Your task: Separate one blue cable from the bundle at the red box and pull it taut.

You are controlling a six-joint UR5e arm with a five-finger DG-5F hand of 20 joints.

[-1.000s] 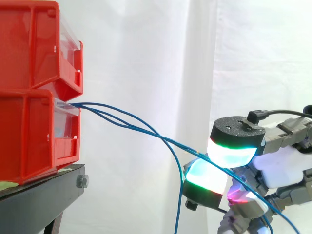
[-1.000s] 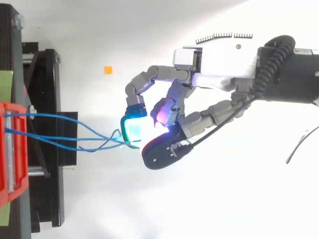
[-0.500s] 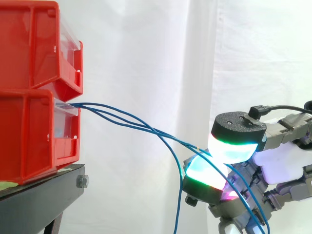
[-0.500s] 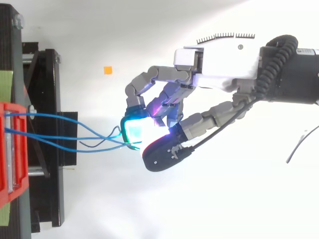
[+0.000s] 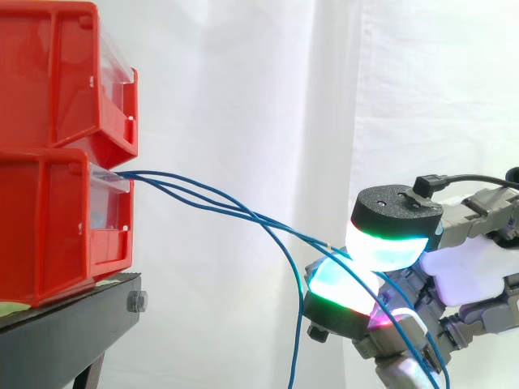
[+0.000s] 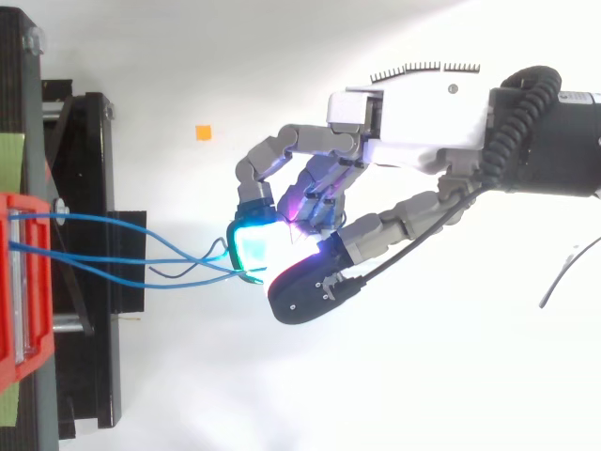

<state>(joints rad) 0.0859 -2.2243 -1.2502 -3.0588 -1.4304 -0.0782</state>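
The hand (image 6: pixel 406 127) pinches the thin blue cables (image 5: pixel 154 175) between thumb and finger pads (image 5: pixel 381 250). The cables run slack from the lower red plastic bin (image 5: pixel 49 231) on the black stand (image 5: pixel 65 332).

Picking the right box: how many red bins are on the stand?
2, stacked: upper bin; lower bin, where the blue cables come out.
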